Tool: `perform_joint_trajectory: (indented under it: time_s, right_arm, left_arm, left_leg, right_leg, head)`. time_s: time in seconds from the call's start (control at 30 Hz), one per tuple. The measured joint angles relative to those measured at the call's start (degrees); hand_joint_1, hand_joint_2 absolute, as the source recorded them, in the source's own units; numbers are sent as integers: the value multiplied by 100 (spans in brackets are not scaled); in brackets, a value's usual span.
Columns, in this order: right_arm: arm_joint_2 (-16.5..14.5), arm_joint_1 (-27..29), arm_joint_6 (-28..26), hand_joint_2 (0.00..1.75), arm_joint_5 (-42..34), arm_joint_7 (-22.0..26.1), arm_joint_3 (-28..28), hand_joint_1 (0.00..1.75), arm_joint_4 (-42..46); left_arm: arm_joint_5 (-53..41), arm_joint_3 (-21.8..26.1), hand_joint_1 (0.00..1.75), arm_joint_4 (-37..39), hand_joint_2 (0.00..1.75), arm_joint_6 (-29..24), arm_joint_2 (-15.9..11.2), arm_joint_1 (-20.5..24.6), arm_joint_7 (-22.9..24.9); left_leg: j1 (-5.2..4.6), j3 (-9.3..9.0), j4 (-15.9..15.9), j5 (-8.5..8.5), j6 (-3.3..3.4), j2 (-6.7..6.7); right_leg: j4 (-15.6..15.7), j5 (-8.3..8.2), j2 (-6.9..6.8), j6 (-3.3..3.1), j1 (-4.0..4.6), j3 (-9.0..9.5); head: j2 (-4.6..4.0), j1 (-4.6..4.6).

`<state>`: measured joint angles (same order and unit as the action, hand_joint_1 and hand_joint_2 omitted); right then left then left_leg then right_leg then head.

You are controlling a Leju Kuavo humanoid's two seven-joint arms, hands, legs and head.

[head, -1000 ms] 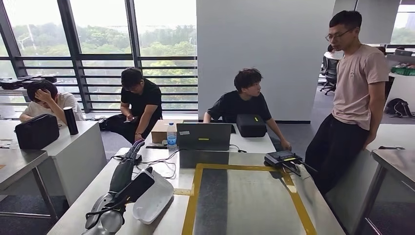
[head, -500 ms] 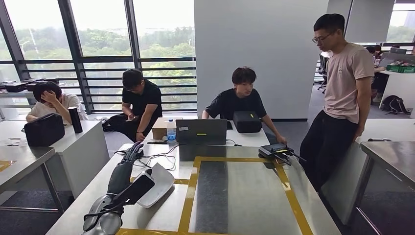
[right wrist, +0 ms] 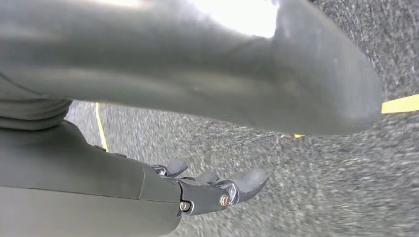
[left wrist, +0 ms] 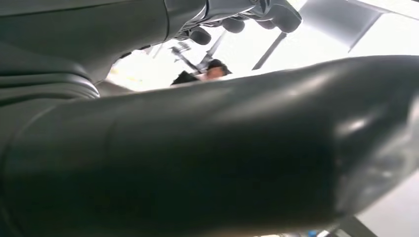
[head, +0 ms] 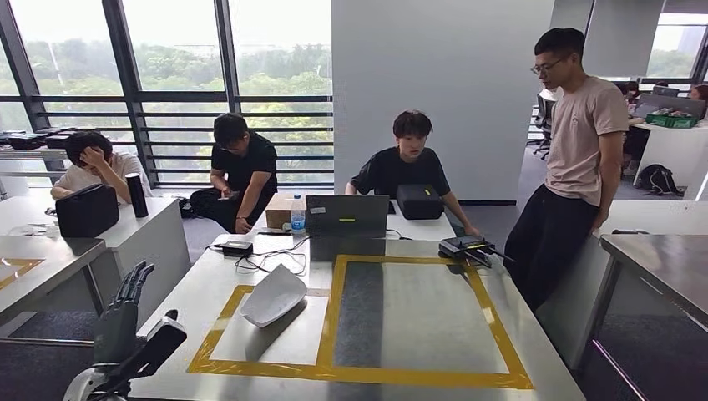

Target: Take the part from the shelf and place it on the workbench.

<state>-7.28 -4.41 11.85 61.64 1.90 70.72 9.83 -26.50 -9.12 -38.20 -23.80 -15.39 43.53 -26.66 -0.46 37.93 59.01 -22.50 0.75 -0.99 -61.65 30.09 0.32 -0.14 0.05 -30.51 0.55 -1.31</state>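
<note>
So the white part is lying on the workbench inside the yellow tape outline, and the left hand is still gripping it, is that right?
Not quite. The white part does lie on the workbench inside the yellow tape outline, but the left hand is not gripping it. The head view shows that hand off the table's near left corner, fingers spread and holding nothing, well apart from the part.

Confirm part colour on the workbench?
White part, lying inside the yellow tape; head view shows it best.

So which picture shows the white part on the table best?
The head view. There the white part lies whole on the workbench, inside the yellow tape square. The left wrist view is mostly the left hand up close, and the right wrist view looks down at the floor.
</note>
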Motion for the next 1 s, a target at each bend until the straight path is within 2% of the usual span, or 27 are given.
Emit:
perform_joint_trajectory:
  time_s: [0.03,0.07,0.13,0.17,0.2,0.27,0.3,0.33,0.37,0.4,0.43,0.47,0.5,0.53,0.57,0.63,0.67,0.7,0.73,0.8,0.83,0.87,0.9,0.93,0.97,1.0]
  right_arm:
    - [0,3,-12,0,-30,7,22,0,1]
    - [0,11,-21,0,-50,17,41,0,1]
    - [-3,25,-38,0,-83,43,91,0,0]
    - [-4,26,-45,0,-92,46,119,0,0]
    - [-5,24,-51,0,-101,40,144,0,0]
    - [-5,29,-66,0,-106,0,174,0,1]
    - [-5,38,-72,0,-105,-19,183,0,1]
    - [-5,46,-78,0,-99,-35,190,0,1]
    - [-5,53,-81,0,-88,-40,198,0,1]
    - [-4,57,-80,0,-72,-42,204,0,1]
    - [-4,57,-76,0,-51,-38,209,0,1]
    - [2,60,-67,0,-21,-26,210,0,3]
    - [9,64,-54,0,13,-9,210,0,6]
    - [19,70,-37,0,47,12,210,0,9]
    - [32,76,-17,0,82,31,210,0,11]
    - [47,91,12,0,121,60,210,0,11]
    - [51,104,20,0,132,61,210,0,11]
    - [52,119,26,0,135,64,210,0,10]
    - [53,127,30,0,139,73,210,0,10]
    - [63,115,45,0,148,128,210,0,9]
    - [72,106,56,0,159,171,210,0,9]
    - [81,102,73,0,169,210,210,0,9]
    - [88,103,90,0,181,243,209,0,9]
    - [92,103,104,0,192,269,209,0,9]
    - [101,97,115,0,201,287,208,0,11]
    - [113,85,124,0,211,299,208,0,13]
  left_arm:
    - [237,214,0,-79,0,50,-76,-296,-11]
    - [450,440,0,-107,0,111,-119,-596,-42]
    - [786,923,0,2,0,230,-147,-1199,-161]
    - [888,1140,0,142,0,269,-141,-1475,-223]
    - [969,1356,0,332,0,295,-124,-1730,-267]
    - [1065,1719,0,761,0,309,-37,-2166,-220]
    - [1091,1876,0,966,0,310,29,-2367,-149]
    - [1107,2000,0,1142,0,320,106,-2549,-45]
    - [1124,2105,0,1308,0,356,184,-2711,96]
    - [1138,2207,0,1467,0,412,260,-2861,264]
    - [1157,2291,0,1600,0,478,331,-2986,453]
    - [1195,2380,0,1731,0,550,403,-3094,679]
    - [1231,2466,0,1842,0,601,473,-3202,908]
    - [1263,2549,0,1948,0,633,538,-3309,1139]
    - [1290,2633,0,2055,0,657,600,-3420,1371]
    - [1304,2763,0,2231,0,668,689,-3636,1656]
    - [1311,2811,0,2298,0,669,723,-3712,1729]
    - [1312,2849,0,2345,0,669,747,-3765,1777]
    - [1301,2882,0,2387,0,671,764,-3800,1864]
    - [1275,2941,0,2476,0,705,794,-3867,2235]
    - [1270,2978,0,2519,0,739,818,-3908,2478]
    - [1273,3013,0,2559,0,785,852,-3950,2697]
    - [1276,3043,0,2587,0,831,894,-3989,2854]
    - [1274,3064,0,2610,0,871,940,-4021,2952]
    - [1269,3073,0,2631,0,903,988,-4040,3000]
    - [1257,3080,0,2647,0,923,1033,-4048,3032]
  left_leg:
    - [-1,-3,-12,40,-32,-23]
    - [-1,-13,-37,84,-66,-42]
    - [1,-6,-78,125,-138,-41]
    - [6,33,-23,16,-174,-14]
    - [15,101,141,-200,-213,20]
    - [57,273,787,-789,-282,70]
    - [78,336,1150,-976,-311,75]
    - [99,345,1414,-1030,-333,75]
    - [123,278,1514,-962,-350,74]
    - [151,112,1425,-829,-366,73]
    - [182,-156,1141,-716,-383,71]
    - [200,-493,722,-719,-400,71]
    - [201,-764,355,-761,-377,85]
    - [194,-944,72,-836,-345,99]
    - [169,-1012,-67,-893,-296,114]
    - [141,-940,-79,-831,-171,116]
    - [134,-894,-71,-785,-105,110]
    - [132,-836,-74,-732,-44,108]
    - [127,-769,-76,-672,5,108]
    - [91,-627,-70,-549,50,110]
    - [68,-548,-64,-483,62,104]
    - [46,-467,-56,-418,73,98]
    - [26,-387,-48,-358,82,96]
    - [6,-318,-40,-303,88,98]
    - [-3,-269,-35,-256,92,100]
    - [-13,-237,-32,-208,85,104]
  right_leg:
    - [230,65,7,-32,16,142]
    - [319,74,11,-60,28,180]
    - [375,-35,12,-127,11,129]
    - [410,-109,8,-166,-7,87]
    - [443,-190,5,-194,-27,28]
    - [457,-325,4,-217,-41,-116]
    - [452,-387,2,-210,-42,-202]
    - [442,-445,-1,-198,-44,-287]
    - [429,-499,-7,-182,-46,-375]
    - [410,-553,-15,-157,-51,-466]
    - [386,-602,-21,-127,-54,-546]
    - [361,-645,-27,-90,-51,-618]
    - [343,-689,-32,-49,-47,-660]
    - [330,-732,-34,-10,-42,-680]
    - [334,-779,-30,28,-46,-688]
    - [345,-841,-13,99,-76,-693]
    - [294,-762,-9,130,-91,-721]
    - [142,-574,-10,155,-98,-776]
    - [-127,-295,-14,168,-98,-860]
    - [-902,300,-15,160,-73,-1054]
    - [-1215,449,-14,140,-50,-1086]
    - [-1360,466,-14,108,-22,-1024]
    - [-1275,361,-12,65,13,-845]
    - [-986,207,-9,7,56,-561]
    - [-552,110,-7,-74,103,-223]
    - [-95,85,-6,-149,139,94]
  head:
    - [0,1]
    - [0,1]
    - [-1,0]
    - [-1,3]
    - [-1,8]
    - [0,20]
    - [0,25]
    - [0,28]
    - [0,32]
    - [0,34]
    - [0,36]
    - [0,43]
    - [0,39]
    - [0,36]
    - [0,33]
    - [-1,25]
    - [-1,24]
    - [-1,19]
    - [-2,14]
    - [-1,5]
    - [-2,4]
    - [-1,3]
    - [-1,2]
    - [-1,-2]
    - [0,-3]
    - [0,-4]
